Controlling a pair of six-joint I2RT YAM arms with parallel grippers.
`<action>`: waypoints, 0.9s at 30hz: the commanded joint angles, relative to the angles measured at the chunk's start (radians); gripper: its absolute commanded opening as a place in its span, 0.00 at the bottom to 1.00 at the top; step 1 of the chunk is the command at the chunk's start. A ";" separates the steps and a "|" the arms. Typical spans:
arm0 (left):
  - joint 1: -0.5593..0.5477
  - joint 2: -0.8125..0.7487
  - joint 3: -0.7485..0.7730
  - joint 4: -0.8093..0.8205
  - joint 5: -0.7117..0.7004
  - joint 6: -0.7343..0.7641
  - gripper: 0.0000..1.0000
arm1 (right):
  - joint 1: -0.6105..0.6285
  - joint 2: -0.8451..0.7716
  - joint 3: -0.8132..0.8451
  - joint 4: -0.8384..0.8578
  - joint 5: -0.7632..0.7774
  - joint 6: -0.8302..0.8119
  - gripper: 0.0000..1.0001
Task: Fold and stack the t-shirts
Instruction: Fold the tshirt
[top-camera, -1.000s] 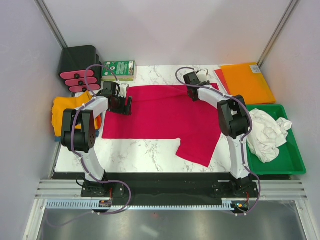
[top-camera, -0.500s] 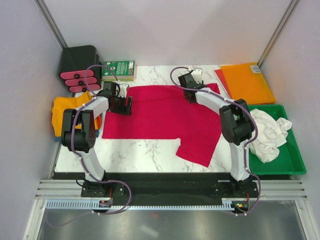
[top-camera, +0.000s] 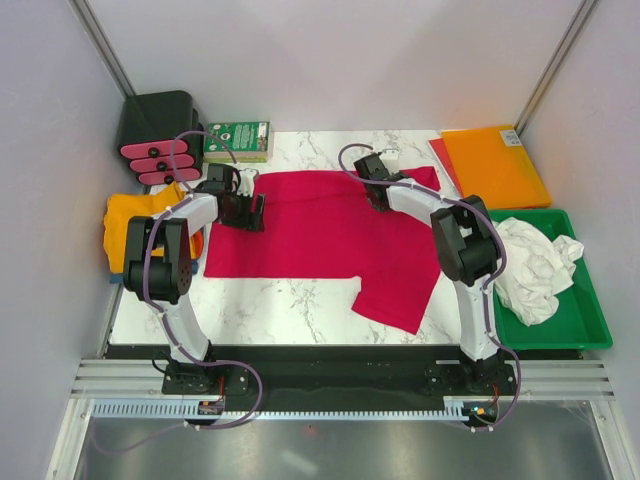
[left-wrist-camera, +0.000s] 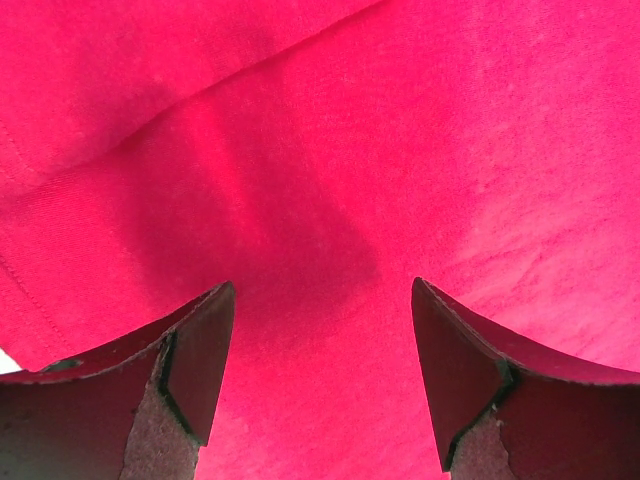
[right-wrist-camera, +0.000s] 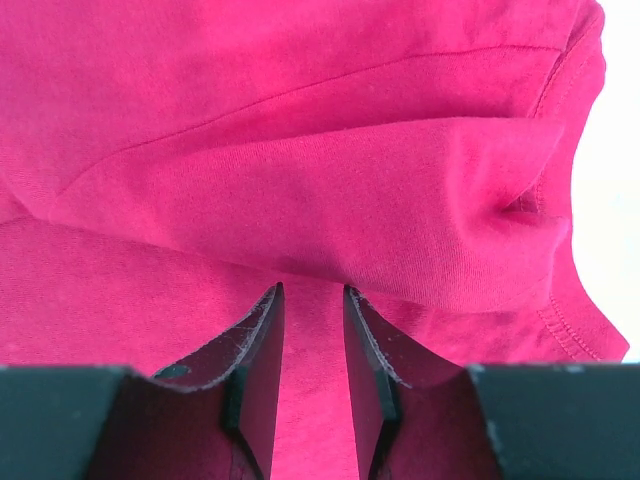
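The red t-shirt (top-camera: 320, 225) is seen spread nearly flat across the middle of the marble table (top-camera: 290, 300), one sleeve trailing towards the near edge. At its far left corner the left gripper (left-wrist-camera: 320, 290) is held low over the cloth, jaws set wide, nothing caught between them. At the far right the right gripper (right-wrist-camera: 312, 290) is pressed to a raised fold, jaws drawn to a narrow slit – whether cloth is pinched there cannot be told. A yellow t-shirt (top-camera: 128, 222) is heaped at the left edge, a white t-shirt (top-camera: 530, 265) crumpled in the green tray (top-camera: 590, 320).
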 joint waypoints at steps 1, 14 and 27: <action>0.003 0.013 0.011 0.016 0.032 -0.029 0.78 | -0.017 0.025 0.037 -0.013 0.028 0.008 0.38; 0.003 0.019 0.012 0.016 0.023 -0.027 0.78 | -0.080 0.153 0.335 -0.100 0.071 -0.022 0.40; 0.003 0.027 0.014 0.014 0.026 -0.024 0.78 | -0.144 0.365 0.603 -0.171 0.039 -0.028 0.43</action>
